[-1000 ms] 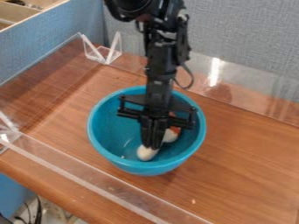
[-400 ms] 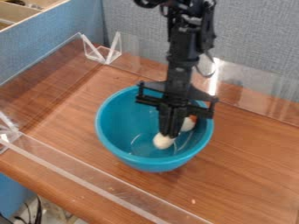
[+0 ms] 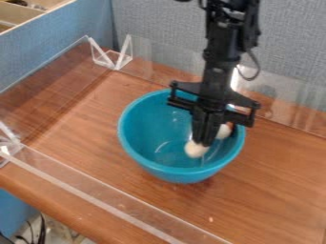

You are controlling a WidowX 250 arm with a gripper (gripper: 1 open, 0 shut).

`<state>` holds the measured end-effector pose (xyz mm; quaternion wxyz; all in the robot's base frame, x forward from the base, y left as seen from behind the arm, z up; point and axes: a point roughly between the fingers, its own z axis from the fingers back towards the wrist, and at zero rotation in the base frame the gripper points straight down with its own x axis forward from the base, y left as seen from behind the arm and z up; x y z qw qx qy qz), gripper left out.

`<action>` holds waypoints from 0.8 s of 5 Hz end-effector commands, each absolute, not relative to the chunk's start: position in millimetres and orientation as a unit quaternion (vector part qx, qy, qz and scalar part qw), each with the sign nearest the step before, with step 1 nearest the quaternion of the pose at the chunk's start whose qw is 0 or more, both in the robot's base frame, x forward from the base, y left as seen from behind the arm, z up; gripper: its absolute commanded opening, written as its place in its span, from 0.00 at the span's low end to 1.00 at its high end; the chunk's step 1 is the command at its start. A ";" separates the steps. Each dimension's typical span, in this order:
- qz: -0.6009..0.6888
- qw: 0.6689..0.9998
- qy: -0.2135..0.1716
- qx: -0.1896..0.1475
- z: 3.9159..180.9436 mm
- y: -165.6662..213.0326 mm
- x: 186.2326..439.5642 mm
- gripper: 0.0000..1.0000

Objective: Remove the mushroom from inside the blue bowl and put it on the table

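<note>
The turquoise blue bowl (image 3: 151,160) sits on the reddish-brown wooden table (image 3: 71,105), right of centre. My gripper (image 3: 205,139) points straight down into the bowl's right half, its black fingers together on the mushroom (image 3: 195,149). The cream-white stem sticks out to the lower left below the fingers. A bit of reddish cap shows to their right, near the bowl's right wall. I cannot tell whether the mushroom touches the bowl's floor.
Low clear acrylic walls (image 3: 90,195) edge the table at the front and left. A small clear acrylic stand (image 3: 114,52) is at the back left. Behind it are a blue partition (image 3: 152,24) and a cardboard box (image 3: 26,17). Bare wood lies left of the bowl.
My gripper has moved right and risen a little with the mushroom between its fingers. The bowl has slid to the right along with it.
</note>
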<state>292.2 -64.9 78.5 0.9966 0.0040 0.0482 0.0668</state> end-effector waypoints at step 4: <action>0.035 0.999 0.023 -0.013 76.4 -104.3 269.5 0.00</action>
